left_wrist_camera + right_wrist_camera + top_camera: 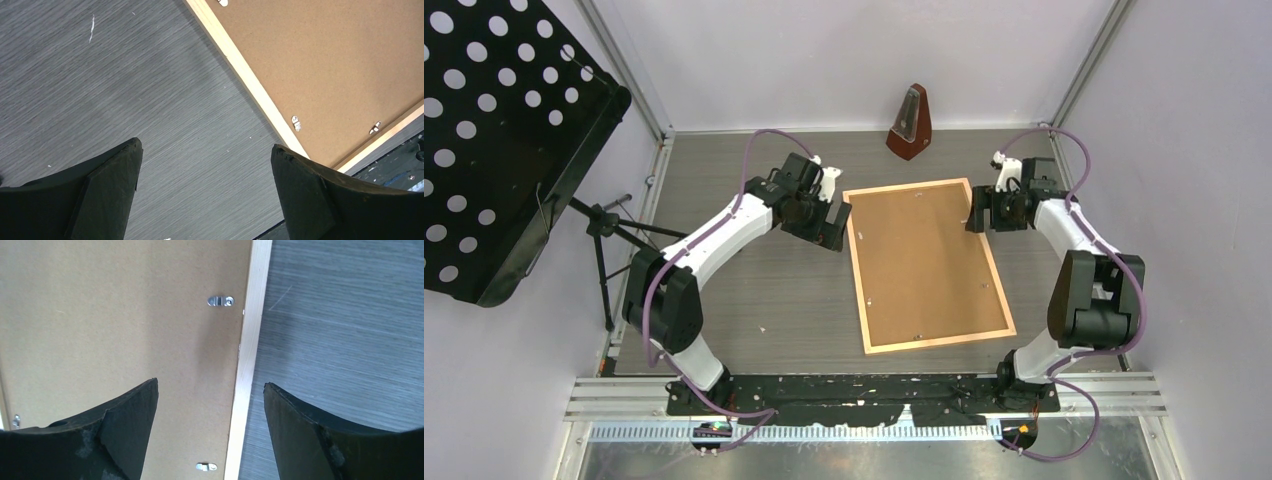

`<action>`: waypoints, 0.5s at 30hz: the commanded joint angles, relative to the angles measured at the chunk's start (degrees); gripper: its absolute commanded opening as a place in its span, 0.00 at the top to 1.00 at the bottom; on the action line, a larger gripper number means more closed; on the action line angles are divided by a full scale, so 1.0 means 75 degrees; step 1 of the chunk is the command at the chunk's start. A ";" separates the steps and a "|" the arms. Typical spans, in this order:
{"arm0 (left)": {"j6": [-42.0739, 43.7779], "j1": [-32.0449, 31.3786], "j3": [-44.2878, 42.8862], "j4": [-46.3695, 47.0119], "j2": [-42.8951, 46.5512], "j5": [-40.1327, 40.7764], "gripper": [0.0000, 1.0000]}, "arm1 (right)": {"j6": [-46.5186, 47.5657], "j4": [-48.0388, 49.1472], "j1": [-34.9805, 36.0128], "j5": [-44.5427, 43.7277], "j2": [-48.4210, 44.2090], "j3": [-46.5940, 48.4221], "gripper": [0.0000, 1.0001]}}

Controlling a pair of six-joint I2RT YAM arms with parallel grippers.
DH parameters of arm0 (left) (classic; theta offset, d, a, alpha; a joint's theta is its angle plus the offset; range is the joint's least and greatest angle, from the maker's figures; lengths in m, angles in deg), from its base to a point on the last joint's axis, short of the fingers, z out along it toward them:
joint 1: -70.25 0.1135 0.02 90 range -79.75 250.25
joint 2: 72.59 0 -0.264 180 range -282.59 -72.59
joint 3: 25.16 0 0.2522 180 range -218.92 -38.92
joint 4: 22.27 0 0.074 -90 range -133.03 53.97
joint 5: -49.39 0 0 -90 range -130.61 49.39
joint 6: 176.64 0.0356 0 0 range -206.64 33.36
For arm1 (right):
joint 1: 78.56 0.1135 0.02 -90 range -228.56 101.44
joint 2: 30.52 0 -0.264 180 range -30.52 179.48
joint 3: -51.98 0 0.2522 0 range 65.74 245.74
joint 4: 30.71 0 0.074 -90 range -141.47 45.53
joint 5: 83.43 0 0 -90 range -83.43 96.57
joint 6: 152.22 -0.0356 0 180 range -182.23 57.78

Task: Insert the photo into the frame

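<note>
From above, the frame is laid face down, brown board up; the photo is hidden, maybe underneath. Left wrist: the left gripper is spread open, empty. Right wrist: the right gripper is spread open above the frame's edge.
</note>
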 commanded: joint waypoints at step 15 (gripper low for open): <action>-0.0099 0.0026 0.0401 0.0741 0.0023 -0.0790 0.07 | 0.0867 -0.0131 -0.0360 0.0408 0.0664 -0.0766 0.21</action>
